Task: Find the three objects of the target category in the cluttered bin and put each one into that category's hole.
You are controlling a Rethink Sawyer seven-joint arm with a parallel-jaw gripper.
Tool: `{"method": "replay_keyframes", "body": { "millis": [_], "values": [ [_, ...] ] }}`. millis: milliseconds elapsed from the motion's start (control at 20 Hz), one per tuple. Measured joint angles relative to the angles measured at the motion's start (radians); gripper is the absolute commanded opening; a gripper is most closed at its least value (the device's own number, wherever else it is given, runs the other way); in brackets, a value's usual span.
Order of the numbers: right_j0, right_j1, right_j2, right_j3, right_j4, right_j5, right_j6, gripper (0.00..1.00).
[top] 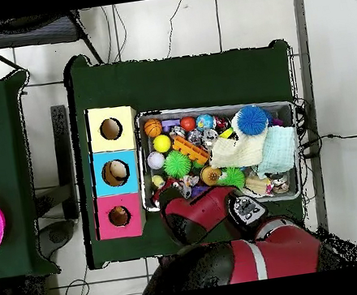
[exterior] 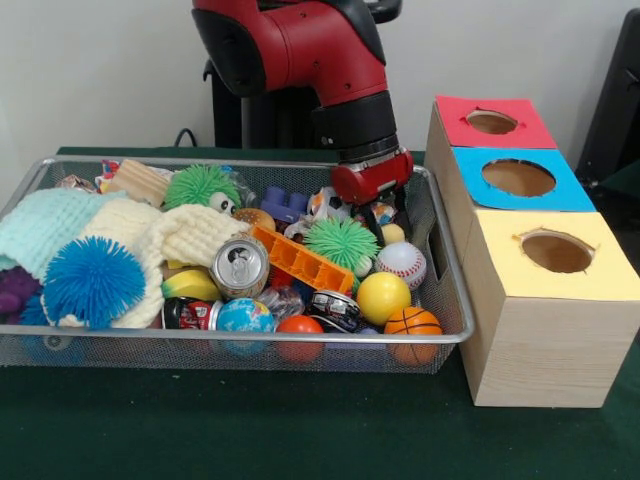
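1. arm (exterior: 320, 60) drops in from 12 o'clock in the front view; red wrist ends low over the back-right part of the wire bin (exterior: 440, 335), about 1 o'clock from bin centre.
2. gripper (exterior: 372, 205) is sunk among the toys behind the green spiky ball (exterior: 342, 243); fingers hidden by clutter, so can't tell whether it's spread, closed or holding anything.
3. overhead view: the arm's red body covers the bin's 7 o'clock corner, and the gripper isn't visible under it.
4. balls sit at the bin's front right in the front view: yellow ball (exterior: 383, 296), baseball (exterior: 401, 263), basketball (exterior: 412, 322), orange ball (exterior: 300, 326), globe ball (exterior: 245, 316).
5. hole box (exterior: 530, 300) stands just beside the bin at 3 o'clock, three tops: red hole (exterior: 492, 122), blue hole (exterior: 518, 178), yellow hole (exterior: 556, 252).
6. blue hole shows something pale inside in the overhead view, too small to identify.
7. hard to read: items under the knitted cloths (exterior: 130, 235) and blue spiky ball (exterior: 94, 281); small toys around the wrist are a jumble.
8. soda can (exterior: 240, 266) lies with its top facing the camera, beside the orange plastic piece (exterior: 300, 260).
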Motion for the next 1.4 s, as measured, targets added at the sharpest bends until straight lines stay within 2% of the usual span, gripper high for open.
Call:
{"method": "replay_keyframes", "body": {
  "millis": [450,850,1050,1400],
  "values": [
    [0.056,-0.006,-0.042,-0.006,0.05,0.0,0.0,0.0],
    [0.076,-0.013,-0.063,-0.002,0.096,0.002,0.0,0.0],
    [0.065,-0.035,-0.061,0.015,0.12,0.016,0.0,0.0],
    [-0.059,-0.123,0.008,0.09,0.172,0.087,0.0,0.0]
  ]
}}
